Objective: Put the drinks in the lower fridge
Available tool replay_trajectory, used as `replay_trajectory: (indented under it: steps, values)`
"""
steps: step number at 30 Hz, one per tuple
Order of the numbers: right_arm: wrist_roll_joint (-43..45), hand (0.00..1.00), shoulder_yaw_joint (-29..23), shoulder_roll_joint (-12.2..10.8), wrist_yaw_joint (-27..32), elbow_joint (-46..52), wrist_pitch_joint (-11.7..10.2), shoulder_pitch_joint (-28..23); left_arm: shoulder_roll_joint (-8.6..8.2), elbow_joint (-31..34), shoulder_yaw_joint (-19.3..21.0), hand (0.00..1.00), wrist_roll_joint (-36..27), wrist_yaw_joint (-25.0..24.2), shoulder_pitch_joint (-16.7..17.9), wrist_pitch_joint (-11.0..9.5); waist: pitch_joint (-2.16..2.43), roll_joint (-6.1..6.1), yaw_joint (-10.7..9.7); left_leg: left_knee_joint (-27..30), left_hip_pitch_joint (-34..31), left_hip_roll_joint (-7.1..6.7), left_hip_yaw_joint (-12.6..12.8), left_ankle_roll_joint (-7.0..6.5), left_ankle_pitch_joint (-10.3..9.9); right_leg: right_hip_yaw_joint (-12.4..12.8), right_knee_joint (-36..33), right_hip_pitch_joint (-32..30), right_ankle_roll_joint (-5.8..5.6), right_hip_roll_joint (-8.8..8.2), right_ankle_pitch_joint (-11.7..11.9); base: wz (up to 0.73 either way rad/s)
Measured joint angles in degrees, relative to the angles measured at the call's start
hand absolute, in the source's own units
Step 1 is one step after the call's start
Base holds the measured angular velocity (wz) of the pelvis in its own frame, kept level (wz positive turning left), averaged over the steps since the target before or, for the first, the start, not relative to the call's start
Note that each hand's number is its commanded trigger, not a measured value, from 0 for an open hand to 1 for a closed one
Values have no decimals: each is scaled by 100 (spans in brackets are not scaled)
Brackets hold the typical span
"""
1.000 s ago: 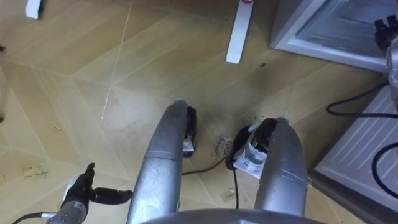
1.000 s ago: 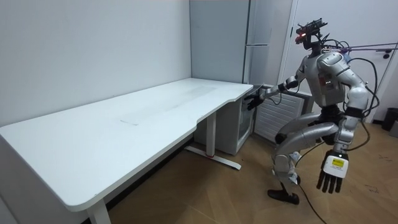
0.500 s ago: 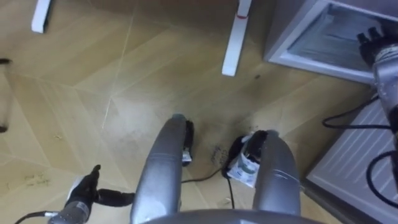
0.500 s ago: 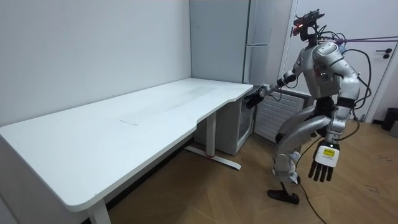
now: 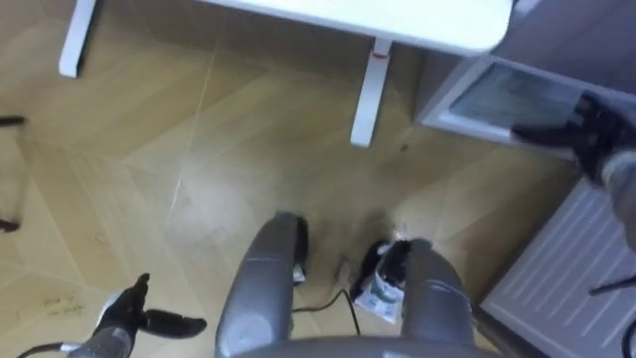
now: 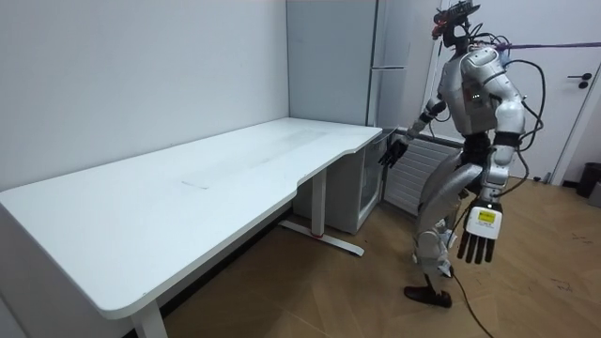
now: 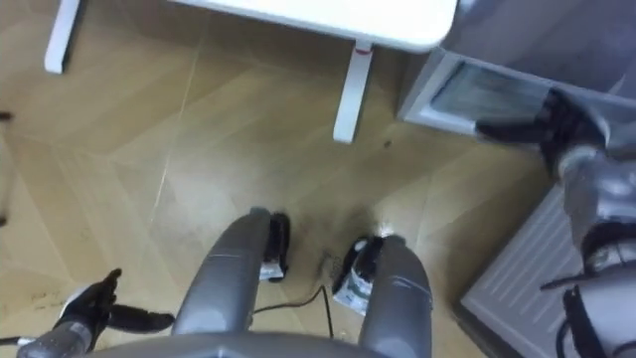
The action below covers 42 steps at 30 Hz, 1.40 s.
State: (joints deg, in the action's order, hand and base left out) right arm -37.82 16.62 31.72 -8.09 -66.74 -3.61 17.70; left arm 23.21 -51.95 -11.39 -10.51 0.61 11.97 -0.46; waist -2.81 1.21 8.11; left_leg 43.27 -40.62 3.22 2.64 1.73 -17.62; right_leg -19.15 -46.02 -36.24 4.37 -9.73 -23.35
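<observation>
— Pale wood floor (image 5: 199,149) lies under your robot, which stands at the end of the white desk (image 6: 188,188), facing the units against the wall.

— Where is the lower fridge from there?

— You have the lower fridge (image 5: 477,94) ahead and to the right, by the desk's end. Its front edge runs from upper left down to the right in the eye views. A white ribbed panel (image 5: 552,283) sits just beside it, nearer you.

— And your hands?

— Your right hand (image 5: 586,129) reaches out at the fridge's front, fingers straight and pointing left across it. You cannot tell whether they touch it. Your left hand (image 5: 127,316) hangs low at your side, fingers straight and spread.
</observation>
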Motion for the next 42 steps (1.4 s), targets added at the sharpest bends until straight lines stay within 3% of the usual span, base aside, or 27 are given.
replay_trajectory:
  steps: [3, 5, 8, 14, 16, 20, 24, 29, 33, 37, 42]
  values:
    - [254, 0, -61, -370, -128, -152, -1, -471, -62, -89, 7, 0, 136, 121, -30, -43, 47, -9, -45, -378, 413, -3, -15, 0, 57, -110, 492, 490, -80, 80, 99, 12]
    - [367, 0, -248, -680, -124, -317, -2, -928, -309, -286, 162, 0, 245, 223, -189, -66, 94, -52, -118, -742, 827, -68, -49, -21, 151, -210, 908, 952, -173, 105, 198, 20]
    - [679, 0, -354, -1084, -101, -452, 0, -1301, -543, -373, 219, 0, 256, 271, -139, -170, 159, -51, -192, -1413, 1551, -163, -1, -54, 316, -251, 1538, 1635, -281, 134, 380, 5]
    - [973, 0, -450, -1492, -96, -557, 0, -2032, -740, -539, 464, 0, 584, 399, -13, -355, 271, -10, -336, -2486, 2814, -252, 12, -83, 550, -315, 2670, 2895, -473, 352, 732, 1]
    - [967, 0, -496, -1602, -81, -612, 1, -2201, -765, -562, 540, 0, 600, 469, 13, -356, 272, -7, -390, -2614, 3063, -254, -21, -83, 550, -368, 2951, 3228, -510, 411, 822, 5]
    - [1038, 0, -698, -1873, -102, -640, 14, -2353, -1041, -673, 876, 0, 935, 553, 124, -360, 254, 48, -470, -2880, 3622, -290, 3, -96, 561, -311, 3353, 3772, -576, 465, 929, -5]
    - [1267, 0, -722, -1963, -126, -622, 68, -2364, -1127, -679, 913, 0, 1035, 554, 143, -360, 236, 106, -487, -2909, 3785, -288, 27, -95, 559, -281, 3417, 3928, -580, 479, 939, -5]
    - [1407, 0, -906, -2025, -129, -680, 126, -2415, -1289, -674, 1099, 0, 1022, 555, 246, -323, 244, 125, -501, -3027, 4025, -286, 54, -98, 558, -190, 3441, 4131, -588, 497, 959, -5]
    - [1364, 0, -1054, -2042, -140, -708, 166, -2455, -1331, -738, 1313, 0, 1069, 542, 251, -310, 253, 138, -505, -3063, 4059, -277, 49, -100, 558, -136, 3434, 4165, -579, 512, 964, -4]
    - [1361, 0, -1354, -2066, -148, -859, 261, -2457, -1331, -883, 1686, 0, 1156, 548, 266, -188, 245, 174, -569, -3066, 4258, -286, 54, -99, 556, -97, 3496, 4339, -583, 516, 962, -2]
    - [1391, 0, -1536, -2075, -216, -883, 383, -2446, -1338, -906, 1792, 0, 1417, 545, 249, 0, 253, 159, -635, -3066, 4331, -265, 181, -99, 556, 49, 3526, 4377, -582, 538, 964, -10]
